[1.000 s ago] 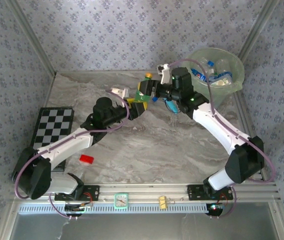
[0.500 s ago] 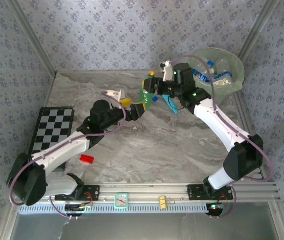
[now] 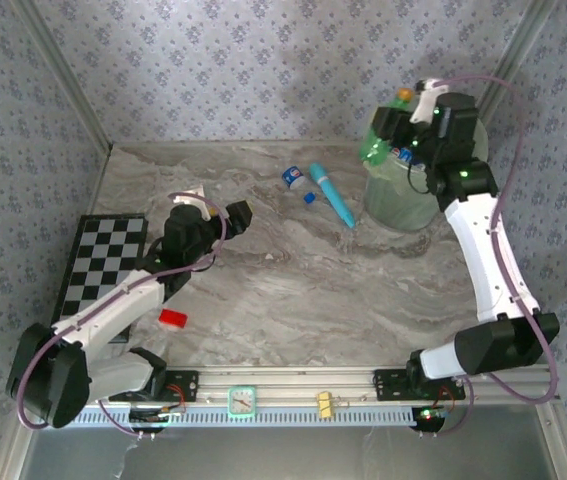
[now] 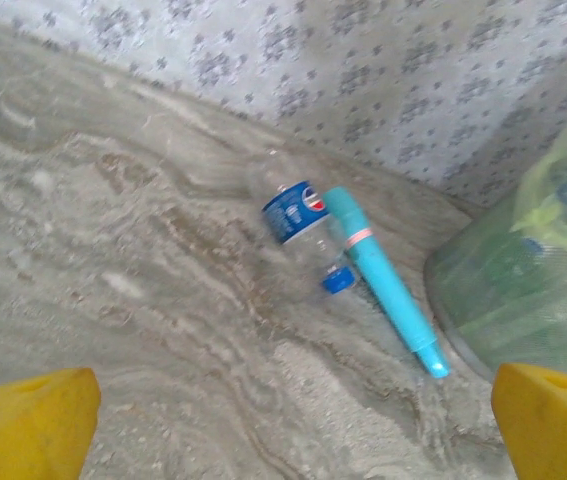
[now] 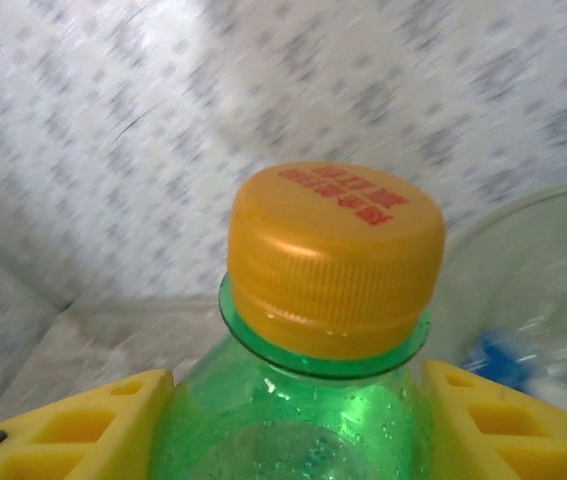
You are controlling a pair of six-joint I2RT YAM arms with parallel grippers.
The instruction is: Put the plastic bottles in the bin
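Right gripper (image 5: 293,440) clamps green bottle (image 5: 335,250); left gripper (image 4: 288,425) stands wide, empty.
Bottle cap projects upward from the right jaws, bin (image 3: 403,205) just beyond them. Ahead of the left jaws, a clear bottle (image 4: 303,225) lies beside a teal tube (image 4: 383,285).

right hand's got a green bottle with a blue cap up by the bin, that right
No, the cap is orange-yellow, not blue; the right wrist view shows it. The rest holds: the right hand grips a green bottle up by the bin.
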